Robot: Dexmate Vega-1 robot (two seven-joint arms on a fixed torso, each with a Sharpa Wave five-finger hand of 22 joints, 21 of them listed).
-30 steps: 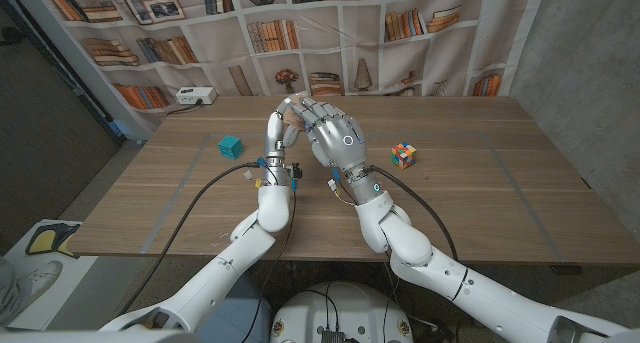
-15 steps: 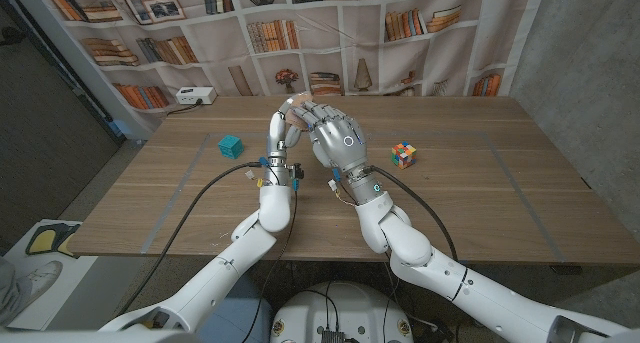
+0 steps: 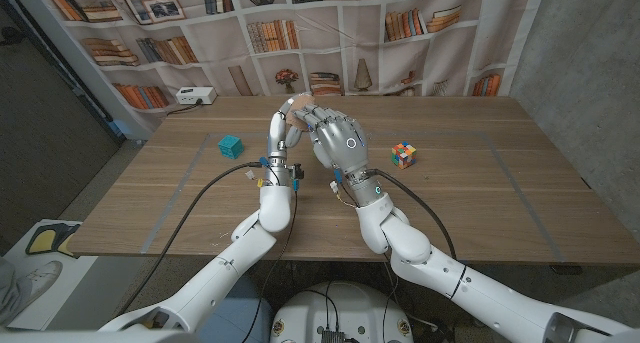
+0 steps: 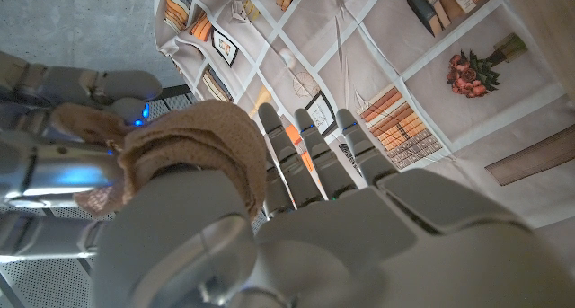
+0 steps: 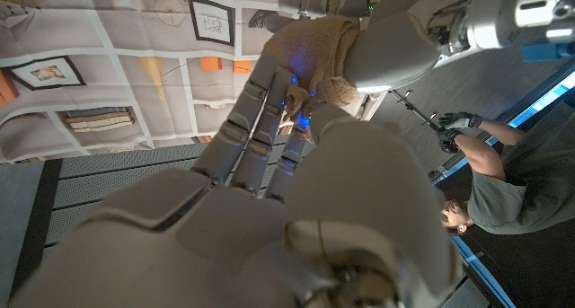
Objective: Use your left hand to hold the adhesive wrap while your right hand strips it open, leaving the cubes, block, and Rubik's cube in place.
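Both hands are raised together over the table's middle. My left hand [image 3: 279, 135] holds a roll of tan adhesive wrap [image 3: 296, 105] between thumb and fingers. In the left wrist view the wrap [image 4: 202, 151] sits against my left hand [image 4: 359, 227], and a loose strip [image 4: 88, 127] runs off to the right hand's fingers [image 4: 63, 83], which pinch it. My right hand [image 3: 336, 135] stands close beside the roll, fingers reaching to the wrap [image 5: 310, 49]. A teal cube [image 3: 231, 144] lies on the table to the left, a Rubik's cube [image 3: 403, 155] to the right.
A white box [image 3: 194, 97] stands at the table's back left edge before a bookshelf backdrop. Black cables [image 3: 200, 198] trail across the near table. A person [image 5: 490, 182] is in the right wrist view, off to the side.
My right hand has shifted slightly toward me and to the right, and a bit more of the tan wrap shows above the fingers. The cubes have not moved.
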